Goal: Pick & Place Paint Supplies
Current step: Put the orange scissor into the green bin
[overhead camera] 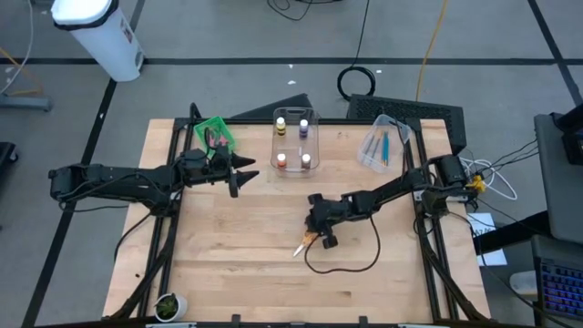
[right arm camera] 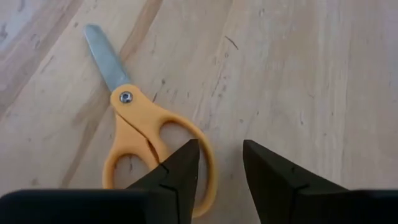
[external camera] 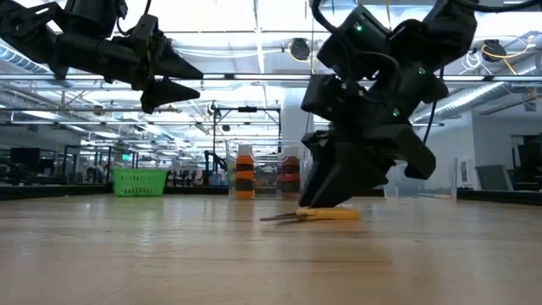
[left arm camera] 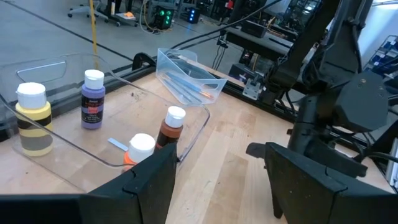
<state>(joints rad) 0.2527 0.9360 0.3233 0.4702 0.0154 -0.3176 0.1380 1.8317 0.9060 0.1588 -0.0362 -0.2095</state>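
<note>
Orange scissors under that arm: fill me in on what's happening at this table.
The right pincer hangs low over the orange scissors, which lie flat on the wooden table. Its fingers are slightly apart and hold nothing. The left pincer waits open in the air beside the clear tub of paint bottles.

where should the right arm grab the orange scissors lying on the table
Grip the orange scissors across the handle loops, coming straight down from above. They lie flat on the wooden table with blades shut, so only the thicker plastic handles give the jaws purchase. The right gripper hangs part open over the handles, its fingers closing on either side of a loop's rim.
</note>
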